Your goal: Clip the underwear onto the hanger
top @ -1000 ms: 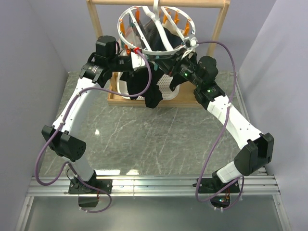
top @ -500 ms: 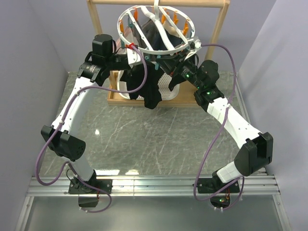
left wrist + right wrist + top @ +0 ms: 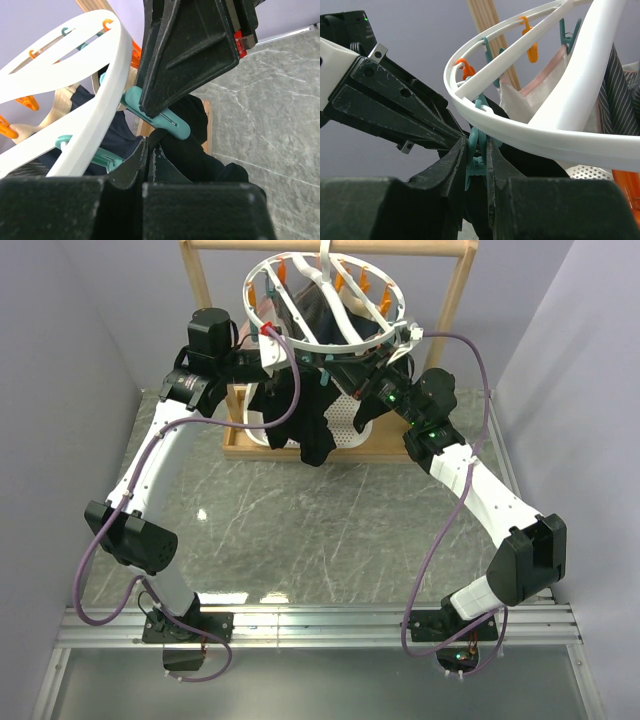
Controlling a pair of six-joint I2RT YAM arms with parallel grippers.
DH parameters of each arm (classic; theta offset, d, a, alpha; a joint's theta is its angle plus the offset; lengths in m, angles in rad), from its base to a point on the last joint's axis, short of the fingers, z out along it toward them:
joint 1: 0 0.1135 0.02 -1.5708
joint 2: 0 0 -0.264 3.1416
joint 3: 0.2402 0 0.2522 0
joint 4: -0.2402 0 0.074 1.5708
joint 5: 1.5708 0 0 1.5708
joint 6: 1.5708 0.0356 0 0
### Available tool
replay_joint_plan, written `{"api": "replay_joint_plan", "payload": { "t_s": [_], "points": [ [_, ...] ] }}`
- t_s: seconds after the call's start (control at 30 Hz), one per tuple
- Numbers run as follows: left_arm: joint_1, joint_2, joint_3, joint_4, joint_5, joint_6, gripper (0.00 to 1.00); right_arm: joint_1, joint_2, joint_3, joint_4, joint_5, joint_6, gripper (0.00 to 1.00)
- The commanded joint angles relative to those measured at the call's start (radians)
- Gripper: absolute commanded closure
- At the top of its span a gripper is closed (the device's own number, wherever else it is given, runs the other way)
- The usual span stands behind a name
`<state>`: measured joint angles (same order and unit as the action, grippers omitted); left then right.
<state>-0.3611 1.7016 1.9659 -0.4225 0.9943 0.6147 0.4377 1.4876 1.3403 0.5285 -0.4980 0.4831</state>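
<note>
The left claw (image 3: pixel 147 146) is clenched on a pinch of the underwear (image 3: pixel 300 420), lifting that black edge up to the underside of the hanger (image 3: pixel 530 135). The rest of the fabric drapes below the ring's near-left side, in front of the basket (image 3: pixel 350 420) and clear of the surface (image 3: pixel 300 530). The right claw (image 3: pixel 475 145) is clamped on a teal clip (image 3: pixel 479 115) dangling from the ring, most likely squeezing it so its mouth opens for the fabric. The two claws meet tip to tip there, and whether the cloth is already inside the clip I cannot tell. By count there are two arms, one round hanger on one wooden rack (image 3: pixel 325 247), one pair of black underwear and one perforated basket. In the right wrist view there are three teal clips and two orange ones on the ring, plus an orange piece cut off at the lower right. A pale pink garment (image 3: pixel 545 80) is already pegged up.
</note>
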Motion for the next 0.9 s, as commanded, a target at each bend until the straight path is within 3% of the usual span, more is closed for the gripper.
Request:
{"api": "replay_joint_plan", "payload": {
  "t_s": [0.0,0.13,0.63,0.7,0.87],
  "points": [
    [0.002,-0.007,0.03,0.054,0.053,-0.03,1.0,0.013,-0.006,-0.023,0.014,-0.096,0.049,1.0],
    [0.004,-0.005,0.03,0.07,0.055,-0.049,1.0,0.013,-0.001,-0.033,0.036,-0.1,0.069,1.0],
    [0.016,0.003,0.037,0.114,0.067,-0.104,1.0,0.013,0.016,-0.033,0.073,-0.117,0.13,0.75],
    [0.017,0.001,0.034,0.12,0.069,-0.112,1.0,0.012,0.017,-0.033,0.076,-0.117,0.137,0.75],
    [0.017,0.001,0.016,0.162,0.07,-0.168,1.0,0.007,0.019,-0.038,0.097,-0.091,0.169,0.9]
  ]
}}
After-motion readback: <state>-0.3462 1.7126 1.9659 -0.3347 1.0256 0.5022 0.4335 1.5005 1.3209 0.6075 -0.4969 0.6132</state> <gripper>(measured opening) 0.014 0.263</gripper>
